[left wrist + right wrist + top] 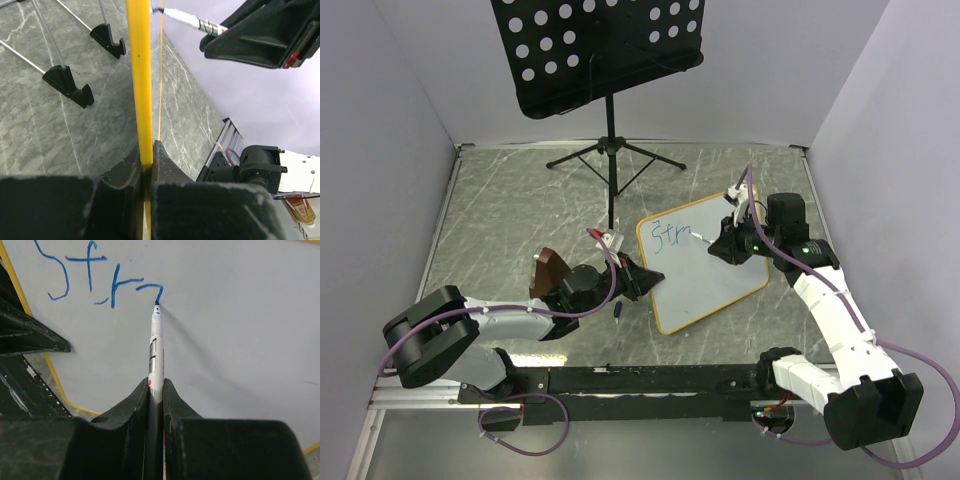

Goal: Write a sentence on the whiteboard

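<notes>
Left gripper [146, 152]: jaws clamped tight on the whiteboard [720, 285] frame edge.
Right gripper [156, 387]: pinched shut around the marker [156, 340].
Sentence [85, 280]: blue "Str", tip touching the last stroke.

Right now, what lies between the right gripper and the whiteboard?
Only a marker, clamped in the right gripper, its blue tip touching the whiteboard just after the letters "Str". The right wrist view shows it.
</notes>
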Motion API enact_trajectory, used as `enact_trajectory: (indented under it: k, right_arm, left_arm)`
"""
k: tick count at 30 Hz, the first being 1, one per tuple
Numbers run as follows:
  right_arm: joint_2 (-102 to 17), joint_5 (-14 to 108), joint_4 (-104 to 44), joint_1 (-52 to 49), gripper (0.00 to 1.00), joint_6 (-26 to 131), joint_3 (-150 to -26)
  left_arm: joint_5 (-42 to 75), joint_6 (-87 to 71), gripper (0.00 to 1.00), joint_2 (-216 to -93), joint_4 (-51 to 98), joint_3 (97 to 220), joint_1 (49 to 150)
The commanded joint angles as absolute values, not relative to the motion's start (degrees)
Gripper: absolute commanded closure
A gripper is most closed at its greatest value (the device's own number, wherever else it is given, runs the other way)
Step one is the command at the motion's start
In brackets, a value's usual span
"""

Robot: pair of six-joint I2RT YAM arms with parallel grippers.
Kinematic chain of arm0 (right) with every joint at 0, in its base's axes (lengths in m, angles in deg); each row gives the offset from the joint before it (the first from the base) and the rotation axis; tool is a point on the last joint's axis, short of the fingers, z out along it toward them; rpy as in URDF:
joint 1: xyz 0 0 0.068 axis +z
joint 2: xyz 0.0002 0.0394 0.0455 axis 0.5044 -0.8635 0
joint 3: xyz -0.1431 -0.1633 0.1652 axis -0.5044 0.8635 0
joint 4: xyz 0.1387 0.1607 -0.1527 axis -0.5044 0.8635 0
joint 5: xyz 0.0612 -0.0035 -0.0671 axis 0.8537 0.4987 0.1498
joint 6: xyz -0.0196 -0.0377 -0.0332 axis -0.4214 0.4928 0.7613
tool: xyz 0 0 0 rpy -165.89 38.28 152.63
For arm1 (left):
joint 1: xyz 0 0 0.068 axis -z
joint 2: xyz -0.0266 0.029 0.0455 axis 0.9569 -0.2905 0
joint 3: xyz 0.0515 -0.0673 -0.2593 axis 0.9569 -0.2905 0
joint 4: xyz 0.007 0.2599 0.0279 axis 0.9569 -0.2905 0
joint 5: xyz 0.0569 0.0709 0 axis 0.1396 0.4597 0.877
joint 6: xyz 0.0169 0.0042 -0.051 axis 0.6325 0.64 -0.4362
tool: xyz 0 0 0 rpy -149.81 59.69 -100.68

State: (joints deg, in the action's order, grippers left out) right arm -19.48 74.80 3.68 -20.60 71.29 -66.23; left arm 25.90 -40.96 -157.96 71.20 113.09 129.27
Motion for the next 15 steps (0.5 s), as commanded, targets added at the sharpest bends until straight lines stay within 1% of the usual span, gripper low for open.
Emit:
enact_trajectory:
  k: [1,15]
  right_arm:
    - [-18.2,76.0,5.5,-21.0,1.00,73.3,-65.6]
    - [-20.3,79.2,4.5,-20.1,1.00,72.3,-68.6]
  left_arm:
    - [24.4,-38.4,0.99,-157.3,78.0,114.9,129.5]
    - [23.7,-38.4,0.99,-158.2,78.2,115.5,129.4]
